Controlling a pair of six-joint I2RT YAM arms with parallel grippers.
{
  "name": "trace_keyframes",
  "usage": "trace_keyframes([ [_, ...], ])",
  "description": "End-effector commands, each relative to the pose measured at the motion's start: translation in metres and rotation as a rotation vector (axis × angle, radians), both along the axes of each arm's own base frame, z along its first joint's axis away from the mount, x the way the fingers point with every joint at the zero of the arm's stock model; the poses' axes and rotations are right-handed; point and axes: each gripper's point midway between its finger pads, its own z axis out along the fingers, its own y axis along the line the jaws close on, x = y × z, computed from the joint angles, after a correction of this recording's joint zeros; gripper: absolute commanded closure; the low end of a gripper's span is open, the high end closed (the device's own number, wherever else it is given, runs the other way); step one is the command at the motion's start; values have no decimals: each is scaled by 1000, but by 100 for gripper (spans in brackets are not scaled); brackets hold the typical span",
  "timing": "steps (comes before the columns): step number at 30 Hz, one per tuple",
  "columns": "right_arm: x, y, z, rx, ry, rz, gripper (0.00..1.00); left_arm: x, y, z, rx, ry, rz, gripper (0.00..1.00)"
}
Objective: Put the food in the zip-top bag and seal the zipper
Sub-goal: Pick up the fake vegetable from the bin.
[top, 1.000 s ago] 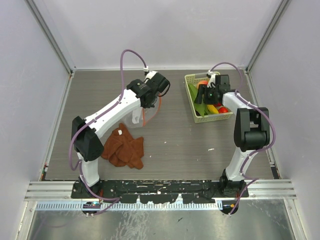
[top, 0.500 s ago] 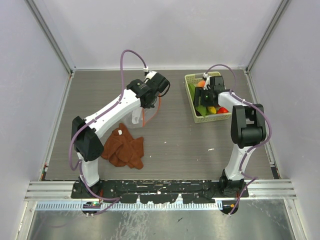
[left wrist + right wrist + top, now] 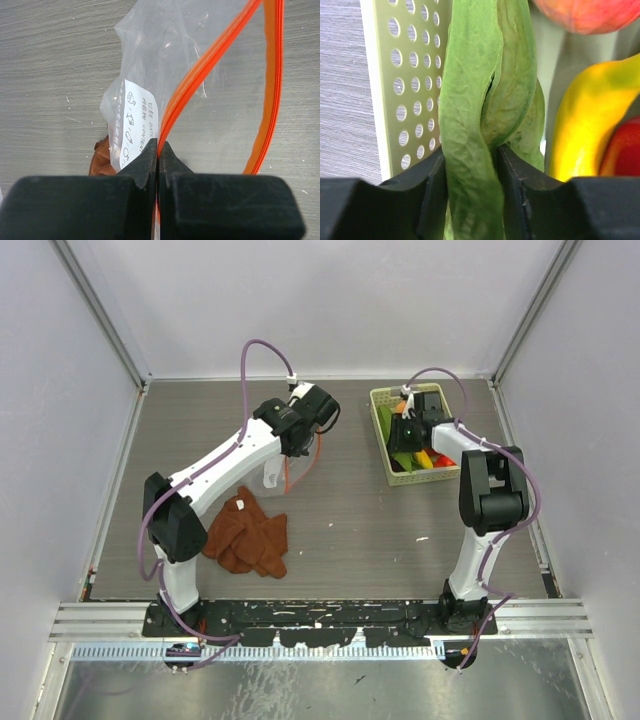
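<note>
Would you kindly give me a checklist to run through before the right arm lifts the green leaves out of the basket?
1. Right pincer closed on the green leaves: not yet, still closing around them.
2. Left pincer clamped on the zipper: ok.
3. Zip-top bag mouth open: ok, the zipper strips stand apart.
4. Leaves free of the banana and the basket wall: cannot tell, their ends are hidden.
</note>
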Motion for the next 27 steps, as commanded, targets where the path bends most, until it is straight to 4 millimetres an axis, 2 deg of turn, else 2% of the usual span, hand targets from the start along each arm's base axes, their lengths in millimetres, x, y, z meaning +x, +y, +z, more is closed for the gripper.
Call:
trace_keyframes([
  [1,8,-10,27,-39,-62,-30,65,7,0,16,-17,-41,4,100],
  [5,8,-7,49,-17,-93,-23,82,8,0,19,-20,-52,-2,100],
  [8,6,-4,64,0,-107,-19,88,9,-1,20,-23,-61,-11,100],
  [14,0,-6,93,5,-113,-38,92,11,-1,21,-26,-87,-27,100],
  [19,-6,-13,126,-5,-132,-87,98,14,-3,22,-40,-116,-40,100],
  [27,-34,-15,165,13,-99,-126,99,19,-4,20,-35,-135,-49,100],
])
